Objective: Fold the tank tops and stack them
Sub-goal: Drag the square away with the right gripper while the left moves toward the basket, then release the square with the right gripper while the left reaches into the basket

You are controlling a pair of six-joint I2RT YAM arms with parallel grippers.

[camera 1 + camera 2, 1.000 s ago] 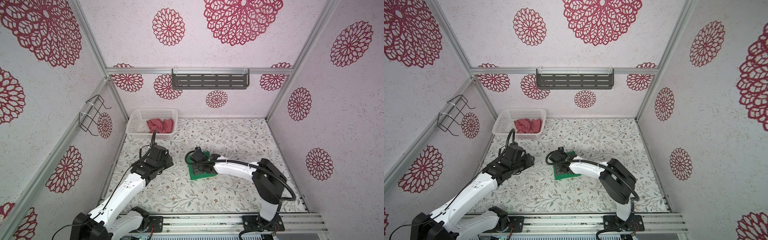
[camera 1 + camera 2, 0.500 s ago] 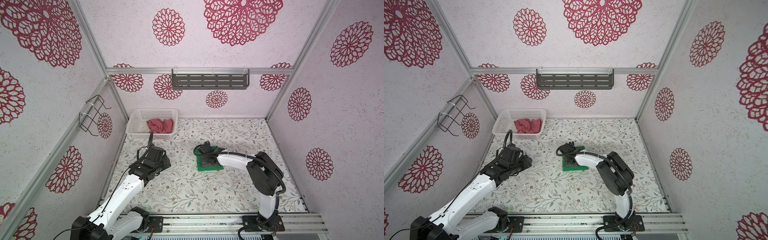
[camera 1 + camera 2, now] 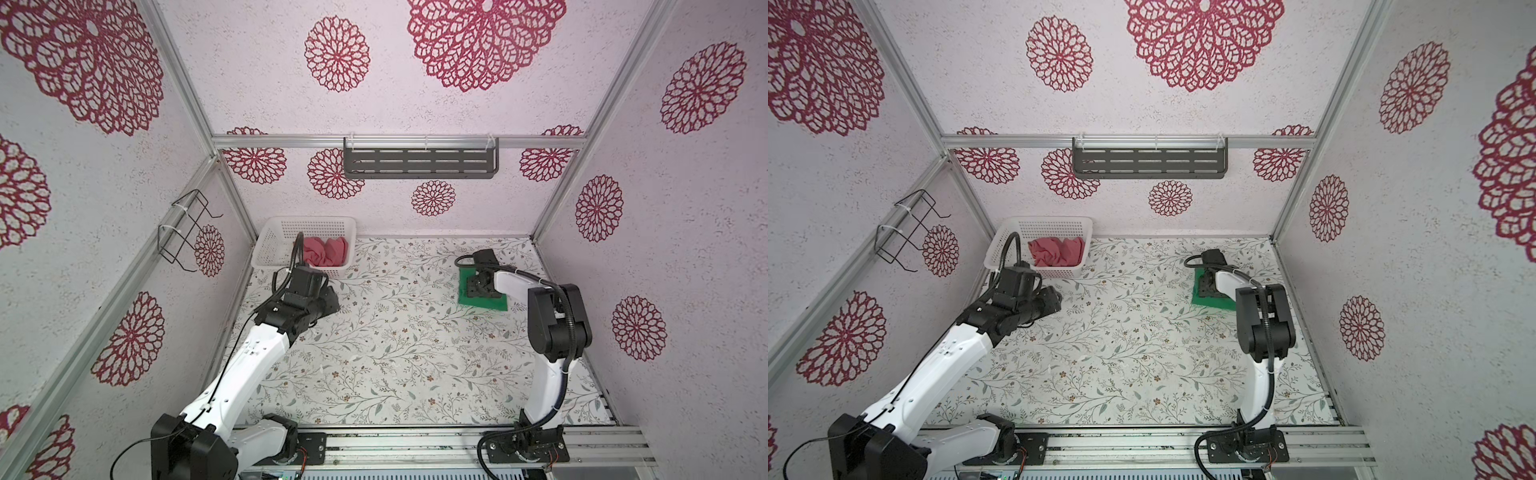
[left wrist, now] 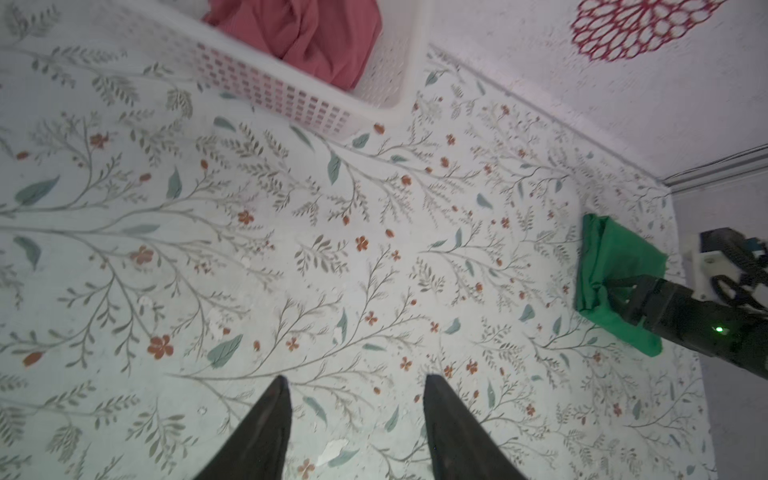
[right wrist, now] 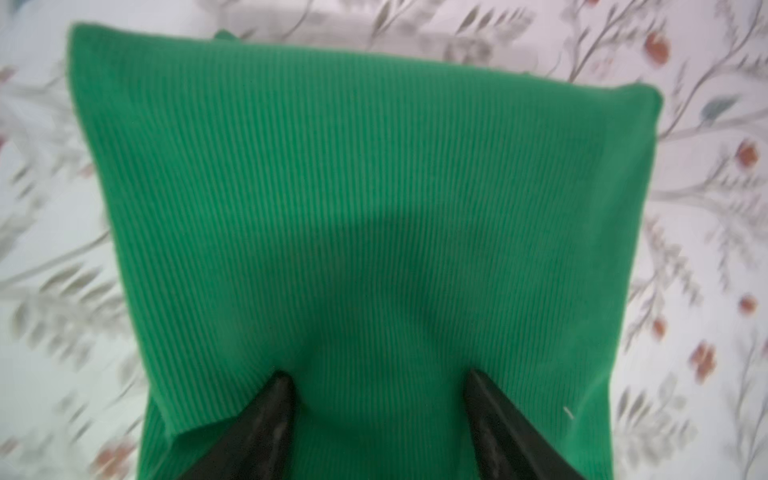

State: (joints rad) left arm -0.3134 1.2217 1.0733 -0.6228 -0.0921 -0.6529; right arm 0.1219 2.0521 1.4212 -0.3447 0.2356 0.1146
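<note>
Under right pincer [image 5: 378, 374], green tank top [image 5: 365, 187].

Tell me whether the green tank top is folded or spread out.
Folded. The green tank top lies on the table as a compact rectangle, with stacked layers showing at its edge.

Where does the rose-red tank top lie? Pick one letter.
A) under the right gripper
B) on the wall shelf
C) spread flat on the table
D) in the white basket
D: the rose-red tank top lies bunched up inside the white basket.
</note>
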